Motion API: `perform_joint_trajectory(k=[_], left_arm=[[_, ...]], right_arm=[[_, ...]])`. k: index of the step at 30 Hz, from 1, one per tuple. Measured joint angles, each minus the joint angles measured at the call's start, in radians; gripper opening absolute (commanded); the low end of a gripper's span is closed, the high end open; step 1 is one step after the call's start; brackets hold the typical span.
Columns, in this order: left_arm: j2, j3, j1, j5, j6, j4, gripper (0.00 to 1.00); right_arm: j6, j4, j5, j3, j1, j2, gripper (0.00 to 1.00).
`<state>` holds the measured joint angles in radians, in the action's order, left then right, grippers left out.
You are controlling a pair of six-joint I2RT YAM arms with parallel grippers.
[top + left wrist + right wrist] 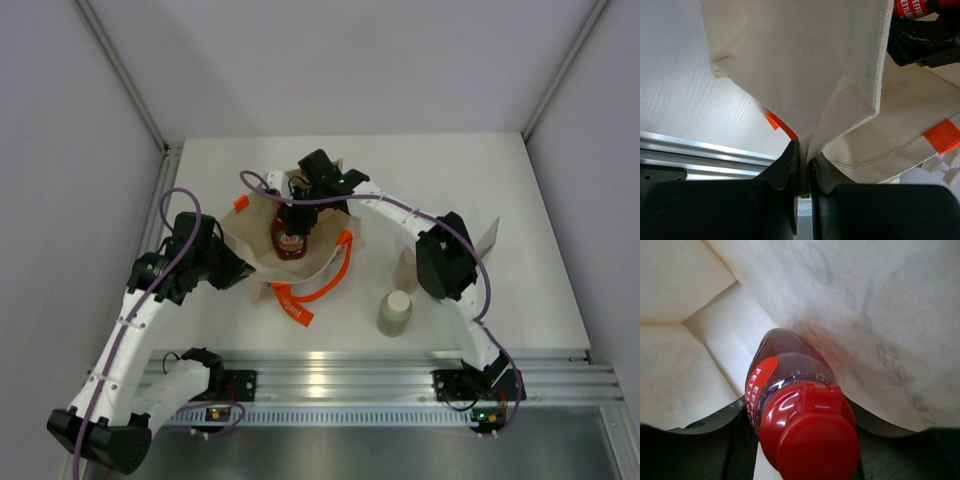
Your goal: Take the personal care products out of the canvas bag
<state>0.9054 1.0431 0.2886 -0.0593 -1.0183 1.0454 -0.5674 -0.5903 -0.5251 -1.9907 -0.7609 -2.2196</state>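
The beige canvas bag (262,240) with orange handles (335,270) lies open at the middle left of the table. My left gripper (240,272) is shut on the bag's fabric edge (805,65), the cloth pinched between its fingers (785,165). My right gripper (293,222) reaches down into the bag's mouth and is shut on a red bottle (790,370) with a red flip cap, one finger on each side of its neck. The bag's inner walls (865,315) surround that bottle. A pale green bottle (394,313) with a white cap stands on the table outside the bag.
The aluminium rail (380,375) with both arm bases runs along the near edge. A tan shape (405,265) sits partly hidden beside the right arm, and a beige flap (487,237) shows further right. Grey walls enclose the table on three sides.
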Motion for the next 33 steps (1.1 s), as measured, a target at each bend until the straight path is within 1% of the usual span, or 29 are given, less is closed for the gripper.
perform_joint_trajectory(k=[7, 13, 21, 26, 33], left_arm=[[0.000, 0.000, 0.000, 0.006, -0.005, 0.000, 0.00], [0.000, 0.000, 0.000, 0.014, -0.010, 0.000, 0.00], [0.002, 0.000, 0.000, 0.036, -0.030, 0.000, 0.00], [0.014, 0.005, 0.000, 0.050, -0.030, 0.000, 0.00], [0.031, 0.016, 0.000, 0.061, -0.030, 0.000, 0.00]], right_arm=[[0.108, 0.027, 0.019, 0.049, 0.000, 0.045, 0.00], [0.150, 0.031, 0.045, 0.100, 0.000, 0.153, 0.00], [0.190, 0.037, 0.071, 0.113, 0.000, 0.299, 0.00], [0.264, 0.033, 0.128, 0.114, 0.000, 0.405, 0.00], [0.377, -0.042, 0.273, 0.111, 0.000, 0.591, 0.00]])
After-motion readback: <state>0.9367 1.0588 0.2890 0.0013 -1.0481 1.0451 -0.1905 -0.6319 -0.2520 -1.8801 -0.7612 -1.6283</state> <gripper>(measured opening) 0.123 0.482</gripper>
